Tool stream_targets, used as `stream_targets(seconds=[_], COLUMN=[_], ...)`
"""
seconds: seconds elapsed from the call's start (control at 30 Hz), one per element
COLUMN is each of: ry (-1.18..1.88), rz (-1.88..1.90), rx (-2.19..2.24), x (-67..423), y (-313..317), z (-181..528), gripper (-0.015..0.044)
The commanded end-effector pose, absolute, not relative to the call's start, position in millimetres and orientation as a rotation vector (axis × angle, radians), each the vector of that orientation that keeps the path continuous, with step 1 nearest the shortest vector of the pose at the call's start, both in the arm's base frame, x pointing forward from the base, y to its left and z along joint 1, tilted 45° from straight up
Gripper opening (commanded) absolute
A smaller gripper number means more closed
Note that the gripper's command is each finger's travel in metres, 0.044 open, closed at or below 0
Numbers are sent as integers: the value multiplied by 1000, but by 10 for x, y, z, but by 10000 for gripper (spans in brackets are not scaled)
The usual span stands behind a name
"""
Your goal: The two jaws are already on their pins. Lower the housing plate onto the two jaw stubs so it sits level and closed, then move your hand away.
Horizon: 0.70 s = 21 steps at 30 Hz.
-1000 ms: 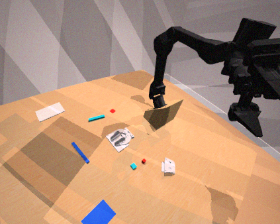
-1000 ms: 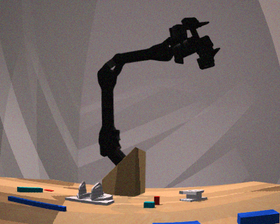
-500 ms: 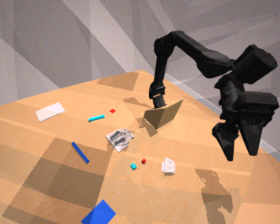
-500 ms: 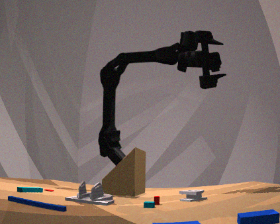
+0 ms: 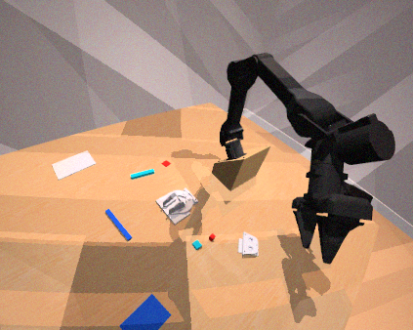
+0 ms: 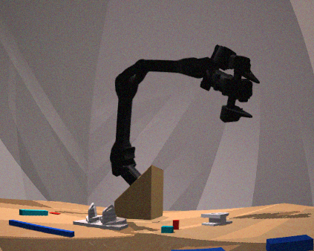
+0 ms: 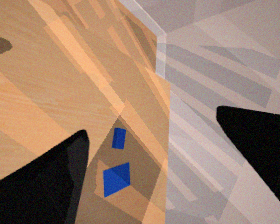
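Housing plate [image 5: 250, 244] [image 6: 216, 219] apart from jaws.

Black arm [image 6: 124, 115], open tool [image 6: 246, 98] raised, tan wedge [image 6: 138, 202] below

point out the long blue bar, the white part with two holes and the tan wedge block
long blue bar [image 5: 118, 225] [image 6: 41, 228]: top and exterior views, mid-length
white part with two holes [image 5: 250, 244] [image 6: 217, 218]: top and exterior views, its body
tan wedge block [image 5: 245, 171] [image 6: 157, 197]: top and exterior views, side face

A wooden table [image 5: 147, 264] [image 6: 145, 238] [image 7: 36, 95] is seen, with blue, teal, red and pale pieces laid directly on it.
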<state>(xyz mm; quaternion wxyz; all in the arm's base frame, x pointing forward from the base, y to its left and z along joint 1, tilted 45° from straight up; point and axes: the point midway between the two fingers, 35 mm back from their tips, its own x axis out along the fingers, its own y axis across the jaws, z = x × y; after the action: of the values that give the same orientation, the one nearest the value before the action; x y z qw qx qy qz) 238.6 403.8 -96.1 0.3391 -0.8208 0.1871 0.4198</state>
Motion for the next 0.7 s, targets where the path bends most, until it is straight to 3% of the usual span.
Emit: stream_targets(seconds=[0.0,0.67], ry=[563,993], rz=[1133,1315], rx=[-2157,-2231], x=[2360,2165], y=[3878,2982], z=[-1096,-1594], gripper=[440,440])
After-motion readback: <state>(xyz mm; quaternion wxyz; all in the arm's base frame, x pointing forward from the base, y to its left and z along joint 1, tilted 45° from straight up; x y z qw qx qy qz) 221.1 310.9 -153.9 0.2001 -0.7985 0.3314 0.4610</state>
